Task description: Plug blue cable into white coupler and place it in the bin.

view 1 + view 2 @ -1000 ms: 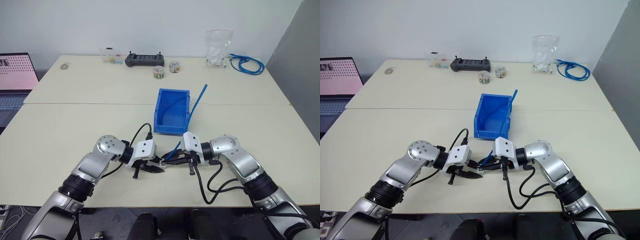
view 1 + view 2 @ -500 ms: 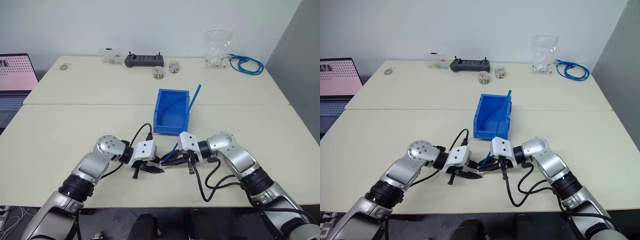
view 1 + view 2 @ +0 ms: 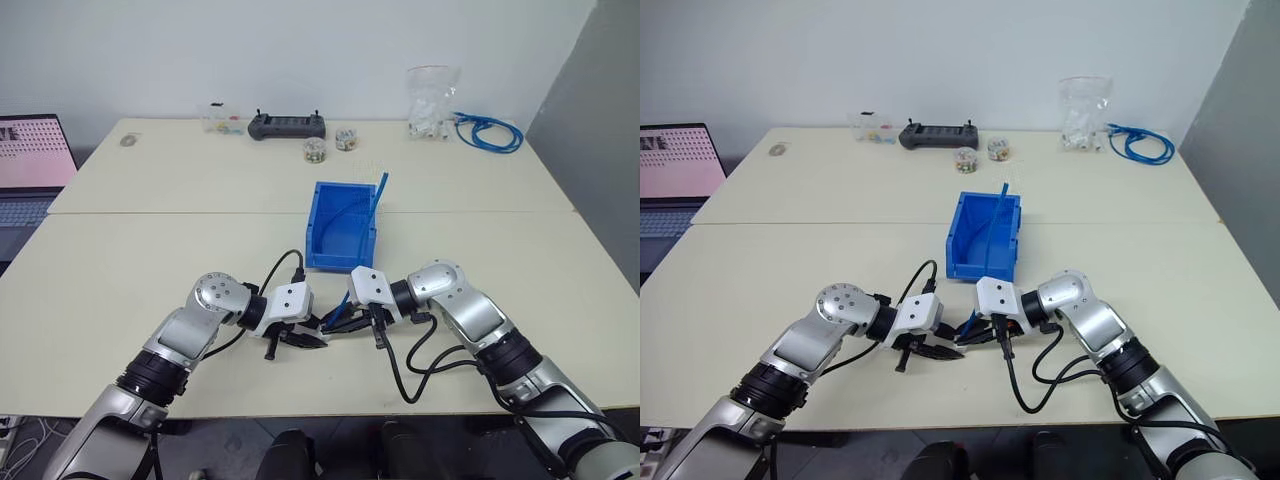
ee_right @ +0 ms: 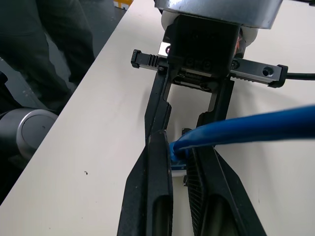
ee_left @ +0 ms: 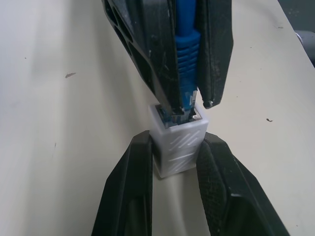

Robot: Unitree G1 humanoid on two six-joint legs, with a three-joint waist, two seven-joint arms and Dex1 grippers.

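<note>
Both jaws on blue cable (image 5: 186, 73) plug and white coupler (image 5: 178, 140), mated.

Both arms bend inward, left gripper (image 3: 312, 338) and right gripper (image 3: 334, 322) meeting tip-to-tip, each clamped.

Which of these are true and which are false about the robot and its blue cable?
1. The left gripper holds the white coupler. True.
2. The blue cable lies loose on the table, away from both grippers. False: the right gripper is shut on its plug end, right at the coupler's socket.
3. The coupler is already inside the bin. False: it is out in front of the bin, between the two grippers.
4. The far end of the blue cable sticks up by the bin. True.
5. A coiled bundle of blue cable lies at the far right of the table. True.
</note>
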